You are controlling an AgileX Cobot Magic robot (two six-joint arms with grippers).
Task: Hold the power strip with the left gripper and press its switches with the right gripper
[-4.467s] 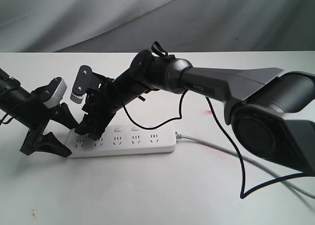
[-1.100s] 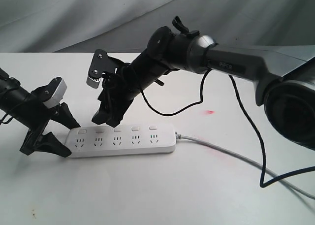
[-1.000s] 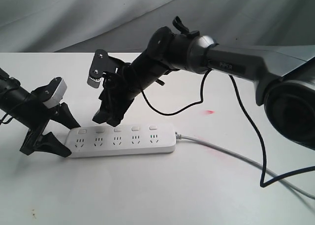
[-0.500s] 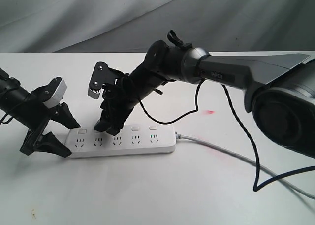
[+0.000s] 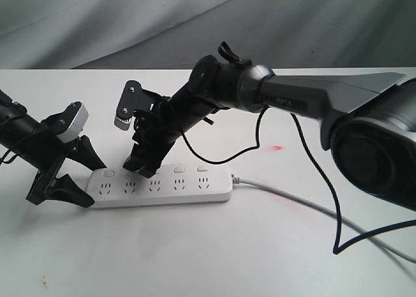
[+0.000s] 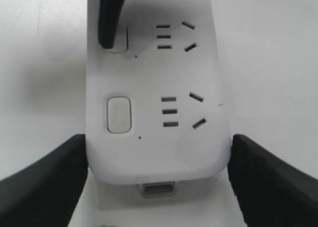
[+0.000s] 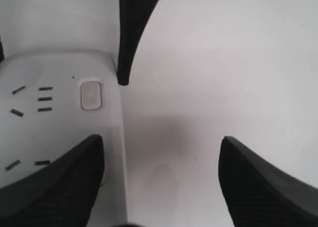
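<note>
While the left gripper (image 5: 96, 186) clasps the power strip (image 5: 162, 188) at its nine o'clock end, one pointed finger against each long edge, its thin black arm slants away toward ten o'clock and is cut off by the frame. The strip lies flat on the white table (image 5: 195, 258), its length running nine to three o'clock. Its grey cord (image 5: 260, 187) trails toward four o'clock and out of view.

Reaching in from three o'clock, the thick grey arm bends down at the wrist so that the right gripper (image 5: 144, 169) points toward seven o'clock onto the row of switches (image 5: 178, 170). Its jaws are spread wide and grasp nothing. One finger (image 6: 108, 18) rests its tip on the second switch from the held end; the other hangs over bare table. That switch is covered in the exterior view, and whether it is pressed in cannot be told.
</note>
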